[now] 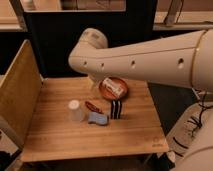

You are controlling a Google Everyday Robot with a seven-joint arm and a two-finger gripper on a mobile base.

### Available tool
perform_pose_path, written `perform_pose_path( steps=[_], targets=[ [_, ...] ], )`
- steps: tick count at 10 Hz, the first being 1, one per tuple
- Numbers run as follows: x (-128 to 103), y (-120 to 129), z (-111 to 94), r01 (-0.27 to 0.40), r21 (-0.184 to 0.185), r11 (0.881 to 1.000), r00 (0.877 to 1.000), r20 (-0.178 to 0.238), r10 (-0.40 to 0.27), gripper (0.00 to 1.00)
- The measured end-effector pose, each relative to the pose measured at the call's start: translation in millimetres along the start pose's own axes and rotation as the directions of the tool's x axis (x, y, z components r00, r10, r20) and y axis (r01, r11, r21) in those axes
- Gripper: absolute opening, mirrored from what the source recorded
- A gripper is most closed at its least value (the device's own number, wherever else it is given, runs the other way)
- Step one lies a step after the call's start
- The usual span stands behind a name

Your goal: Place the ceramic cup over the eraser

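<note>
We see the smooth tapered ceramic cup (75,110) and the striped eraser (116,109) apart on the wooden table (60,145). The gripper (93,82), half hidden near the back edge, seems spread and empty.

I see a warmly lit table (125,134), dark behind; the gripper (93,81) sits blurred, shadowed under the arm (150,55) by the bowl (123,93).

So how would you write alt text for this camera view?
A white robot arm reaches across a wooden table, its claw hanging near the back by a reddish-brown bowl. In front stand an off-white ceramic cup and a striped eraser, with a light-blue piece between.
</note>
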Motion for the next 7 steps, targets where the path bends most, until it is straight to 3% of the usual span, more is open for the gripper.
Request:
perform_pose_path(
  steps=[3,6,7],
  targets=[
    [7.7,48.1,16.3,0.086,-0.055,0.995,0.996,-0.034,-0.088,0.80],
    [13.8,108.3,30.0,0.195,-0.132,0.972,0.977,-0.065,-0.205,0.80],
    [14.1,109.1,29.6,0.197,-0.132,0.971,0.976,-0.066,-0.207,0.80]
  ],
)
